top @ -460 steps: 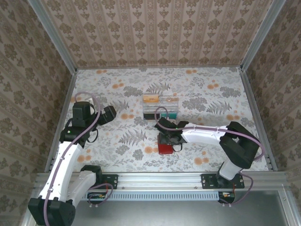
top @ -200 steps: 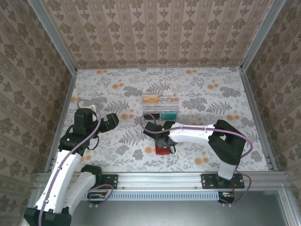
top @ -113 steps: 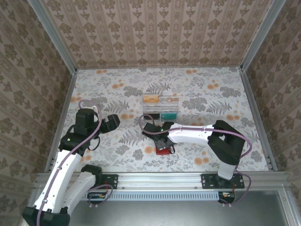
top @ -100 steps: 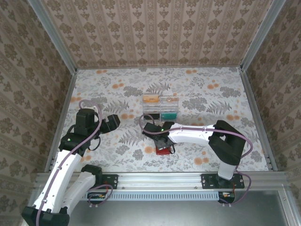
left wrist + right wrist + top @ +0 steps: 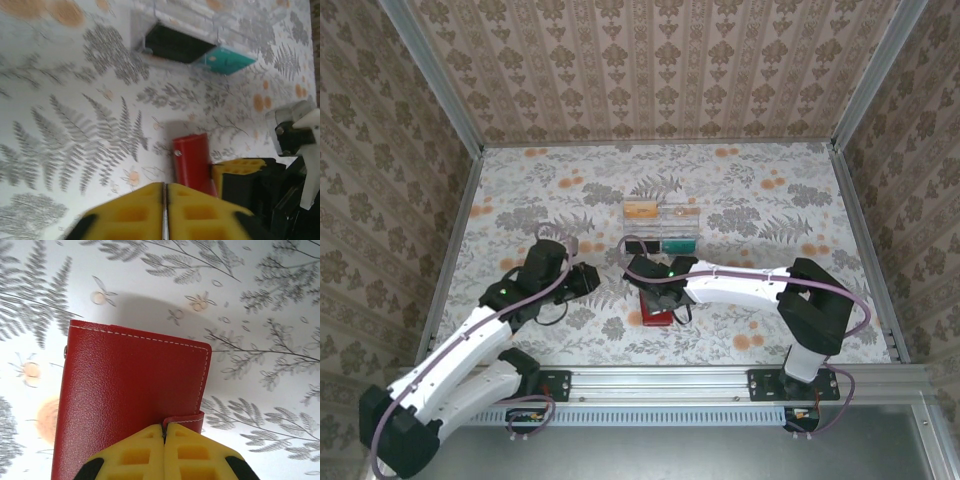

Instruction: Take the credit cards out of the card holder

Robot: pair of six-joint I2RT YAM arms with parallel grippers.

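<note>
- Our right pincer [image 5: 164,428] has its pads together, tips touching the closing tab [image 5: 187,419] of the card holder [image 5: 130,385], which is held folded between them, off the table [image 5: 250,290]. We judge it is there to lift the tab.
- Our left pincer [image 5: 164,188], pads together and empty, hovers with the holder just ahead, likely to steady it.
- The credit cards, we judge, are inside.

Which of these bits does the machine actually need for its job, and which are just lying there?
Needed: red wallet, closed; any cards inside are hidden.
Lying about: clear tray beyond it, holding a teal piece and an orange piece.
</note>
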